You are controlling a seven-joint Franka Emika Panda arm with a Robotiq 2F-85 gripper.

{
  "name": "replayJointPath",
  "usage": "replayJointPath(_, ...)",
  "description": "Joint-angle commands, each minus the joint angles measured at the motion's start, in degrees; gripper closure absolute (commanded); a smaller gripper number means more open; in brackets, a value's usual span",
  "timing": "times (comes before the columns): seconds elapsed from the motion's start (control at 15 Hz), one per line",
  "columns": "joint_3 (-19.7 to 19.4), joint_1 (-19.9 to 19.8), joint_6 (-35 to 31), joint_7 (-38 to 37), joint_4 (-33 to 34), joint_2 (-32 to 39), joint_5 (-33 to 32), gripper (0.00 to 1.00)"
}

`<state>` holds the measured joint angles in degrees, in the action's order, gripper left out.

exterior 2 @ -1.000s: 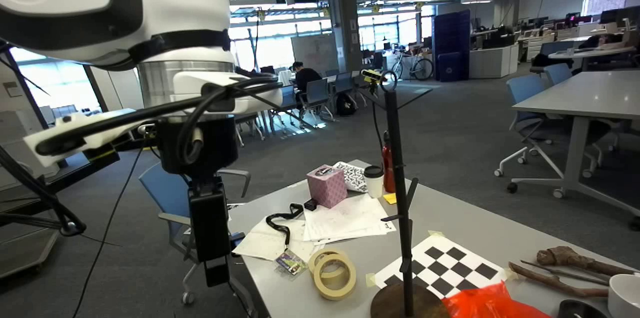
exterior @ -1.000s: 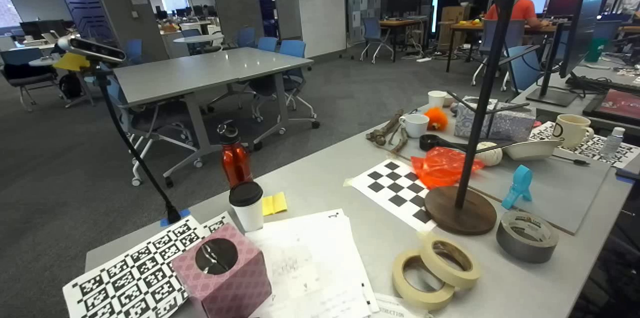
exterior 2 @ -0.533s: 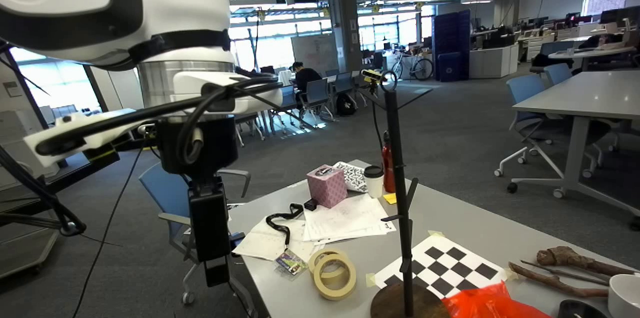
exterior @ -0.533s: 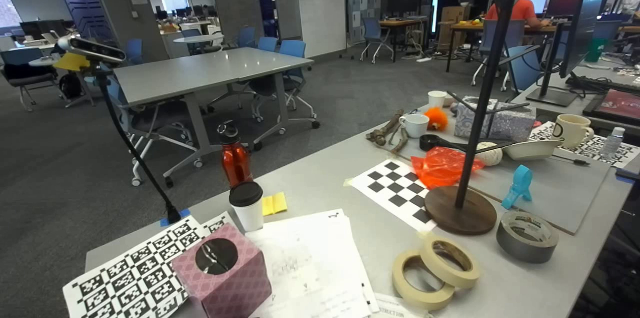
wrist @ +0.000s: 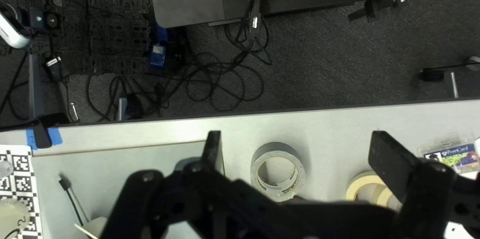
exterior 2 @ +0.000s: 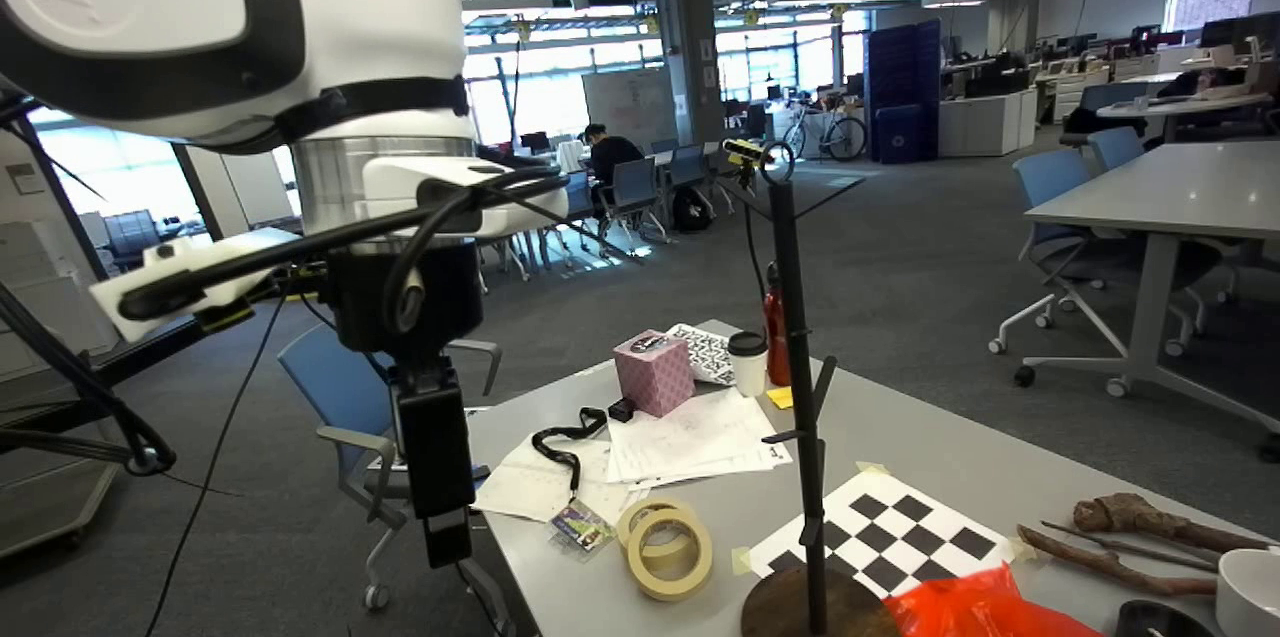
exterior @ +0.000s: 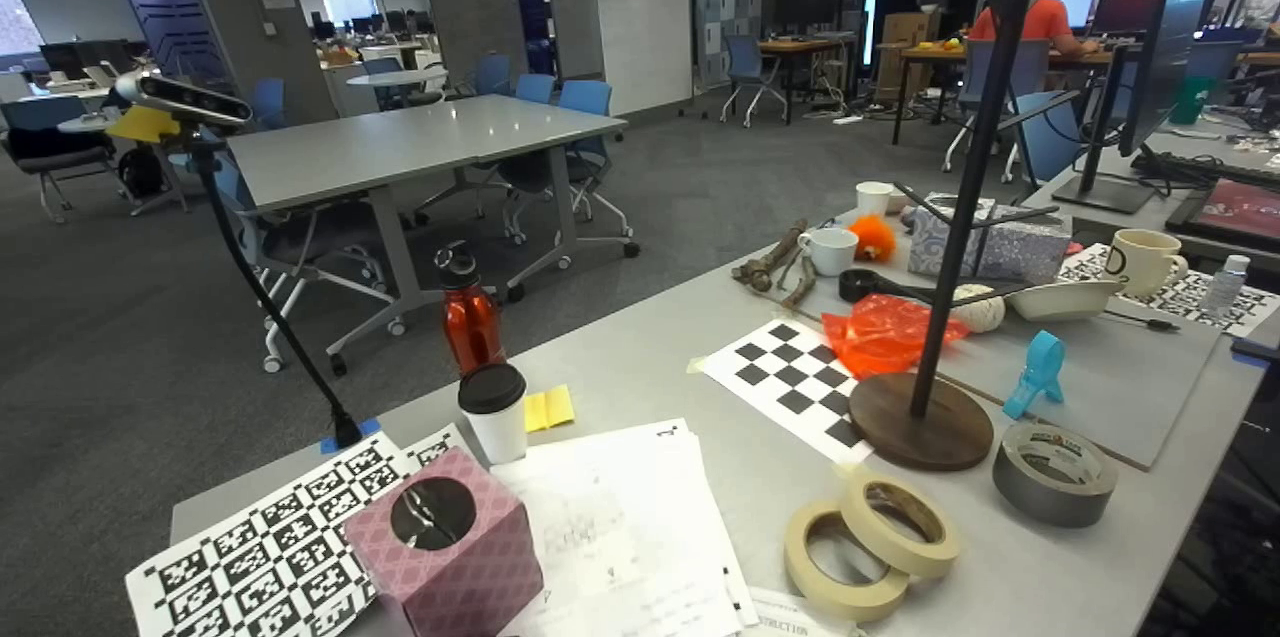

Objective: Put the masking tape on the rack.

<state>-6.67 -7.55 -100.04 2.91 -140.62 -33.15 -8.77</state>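
Note:
Two cream tape rolls overlap on the table. One lies flat (exterior: 800, 562) and the other (exterior: 938, 557) leans on it; both are pale, and I cannot tell surely which is the thinner-walled masking tape. They also show in an exterior view (exterior 2: 697, 572) and, partly behind a finger, in the wrist view (wrist: 352, 188). The rack (exterior: 960, 217), a tall dark pole with side pegs on a round brown base, stands beside them and also shows in an exterior view (exterior 2: 800, 377). My gripper (wrist: 296, 149) is open and empty above the table edge; it shows side-on in an exterior view (exterior 2: 447, 539).
A grey tape roll (exterior: 1055, 477) stands near the rack base and lies between my fingers' outlines in the wrist view (wrist: 277, 186). A blue clip (exterior: 1037, 377), an orange-red bag (exterior: 880, 332), a pink tissue box (exterior: 450, 547) and a lidded cup (exterior: 495, 417) stand around.
In an exterior view the arm and gripper have shifted slightly right, with the upper link a little lower. The tape rolls and rack have not moved.

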Motion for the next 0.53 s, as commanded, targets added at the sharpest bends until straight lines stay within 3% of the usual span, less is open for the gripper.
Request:
replayJointPath(0.0,1.3,1.9,-4.1,-0.7,-2.1,1.3,1.3,0.00)
replayJointPath(0.47,6.2,6.6,-12.6,-2.6,-3.5,6.8,4.8,0.00)
